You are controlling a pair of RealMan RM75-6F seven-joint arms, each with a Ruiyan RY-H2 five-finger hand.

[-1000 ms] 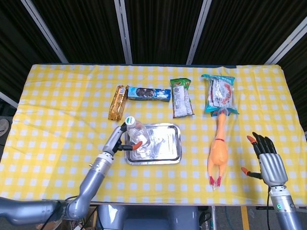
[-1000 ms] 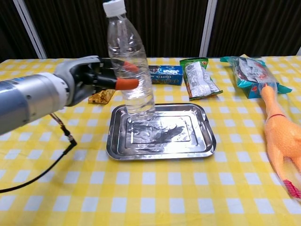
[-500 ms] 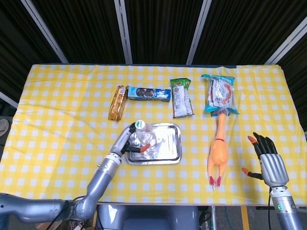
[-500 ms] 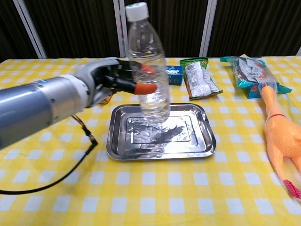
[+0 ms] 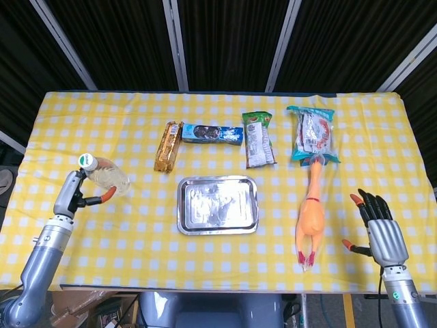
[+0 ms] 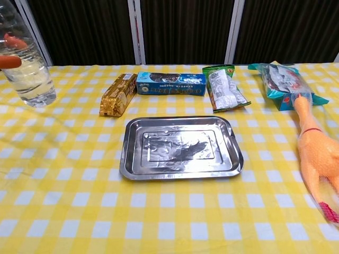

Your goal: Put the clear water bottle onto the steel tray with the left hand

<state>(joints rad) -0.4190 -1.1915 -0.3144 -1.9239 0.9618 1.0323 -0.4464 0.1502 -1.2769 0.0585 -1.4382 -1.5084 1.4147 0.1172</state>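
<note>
The clear water bottle with a white cap is far left of the table, well apart from the steel tray. My left hand grips it from the left side, orange-tipped fingers wrapped around its body. In the chest view the bottle shows at the left edge, and only the orange fingertips of that hand appear on it. Whether its base touches the cloth I cannot tell. The steel tray lies bare at the table's middle. My right hand hovers at the front right, fingers spread, holding nothing.
Behind the tray lie a gold snack bar, a blue cookie box, a green packet and a teal bag. A rubber chicken lies right of the tray. The yellow checked cloth covers the table.
The left hand and bottle, earlier over the tray's left part, are now far to the left, off the tray. The tray now lies bare. The right hand has stayed put.
</note>
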